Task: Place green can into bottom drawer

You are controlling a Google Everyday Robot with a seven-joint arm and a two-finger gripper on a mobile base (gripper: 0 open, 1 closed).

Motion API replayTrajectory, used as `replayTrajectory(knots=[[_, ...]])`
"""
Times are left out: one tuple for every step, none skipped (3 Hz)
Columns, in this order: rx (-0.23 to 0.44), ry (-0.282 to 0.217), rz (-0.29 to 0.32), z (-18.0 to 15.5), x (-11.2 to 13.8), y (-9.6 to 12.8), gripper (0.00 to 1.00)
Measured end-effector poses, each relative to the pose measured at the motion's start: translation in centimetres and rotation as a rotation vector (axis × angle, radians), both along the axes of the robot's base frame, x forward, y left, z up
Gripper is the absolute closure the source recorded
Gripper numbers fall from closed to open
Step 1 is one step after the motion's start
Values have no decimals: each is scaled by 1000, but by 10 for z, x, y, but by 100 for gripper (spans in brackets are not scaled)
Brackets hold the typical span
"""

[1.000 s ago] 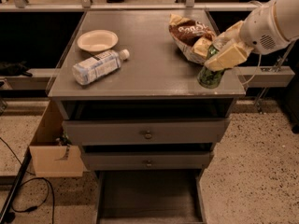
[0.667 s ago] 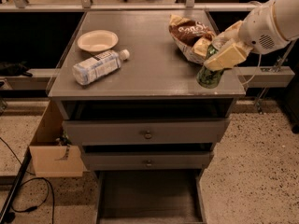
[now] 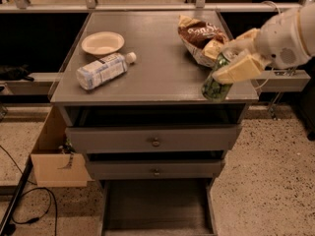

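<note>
At right we see the mottled green can [image 3: 214, 84], tilted, clamped in the jaws of the gripper [image 3: 230, 67]. Snack bag [image 3: 199, 37] just behind; bottom drawer [image 3: 156, 206] open below.

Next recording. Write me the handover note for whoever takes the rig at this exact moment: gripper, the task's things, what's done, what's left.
Gripper: shut on the green can, at the front right corner of the cabinet top.
Green can: tilted at the top's front edge; whether it touches the top cannot be told.
Bottom drawer: pulled open, below the two shut drawers.
Done: can grasped, drawer open.
Left: bring the can down into the drawer and release.
</note>
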State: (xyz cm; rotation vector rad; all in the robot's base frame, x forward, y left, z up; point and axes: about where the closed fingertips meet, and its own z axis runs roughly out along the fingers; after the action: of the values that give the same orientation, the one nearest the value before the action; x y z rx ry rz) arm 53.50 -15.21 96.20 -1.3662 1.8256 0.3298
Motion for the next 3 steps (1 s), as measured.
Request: replayTrajectory(knots=[[88,-9,24,-6,-52,14,100],[195,39,21,-23,-116,19,100],[256,51,-33,-23,-134,4,100]])
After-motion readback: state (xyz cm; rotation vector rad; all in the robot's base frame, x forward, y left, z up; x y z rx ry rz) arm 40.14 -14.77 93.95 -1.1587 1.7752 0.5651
